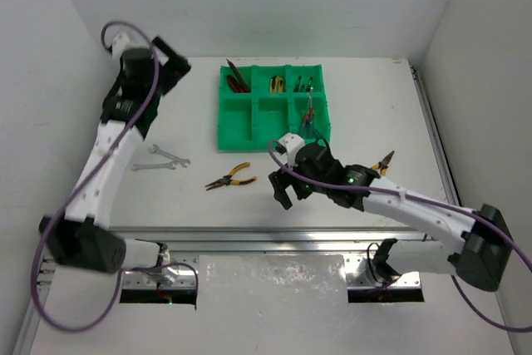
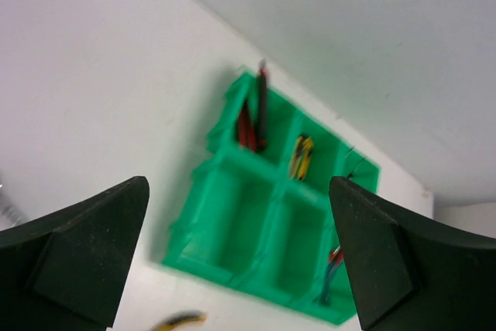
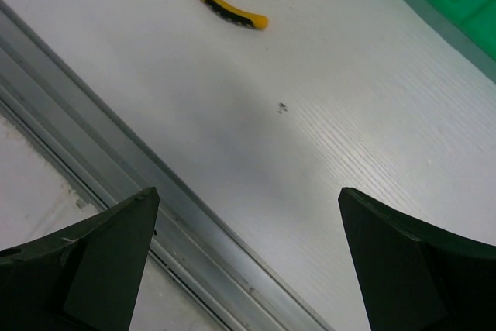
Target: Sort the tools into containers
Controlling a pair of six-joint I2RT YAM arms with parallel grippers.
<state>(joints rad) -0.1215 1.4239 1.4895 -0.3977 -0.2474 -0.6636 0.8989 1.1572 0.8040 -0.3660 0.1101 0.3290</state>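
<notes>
1. The green tray [image 1: 235,140] is the landmark. Its far-left, far-middle, far-right and near-right compartments hold sorted tools [image 1: 237,81]; the near-left and near-middle ones look bare.
2. Not yet in it: yellow-handled pliers [image 1: 231,179] on the table [image 1: 366,89] just in front of the tray's near-left corner; two silver wrenches [image 1: 170,154] further out to the left of that corner; a second pair of pliers [image 1: 383,162] off the tray's near-right corner.
3. The right gripper [image 1: 285,191] hovers in front of the tray's near wall, jaws spread wide with nothing between them; its wrist view shows the yellow handles [image 3: 225,9] just ahead.
4. The left gripper [image 1: 170,62] hangs high beside the tray's far-left corner, jaws likewise spread and empty; its wrist view looks down on the tray [image 2: 232,215].
5. The pliers are probably stiff steel and weighty for their size; the sleeved handles should grip well. Pinching across both handles close to the pivot would keep them balanced and stop them splaying.
6. The wrenches lie flat and look thin, smooth and likely slippery; a pinch across the narrow shank at mid-length, with fingertips right down on the table, seems safest.
</notes>
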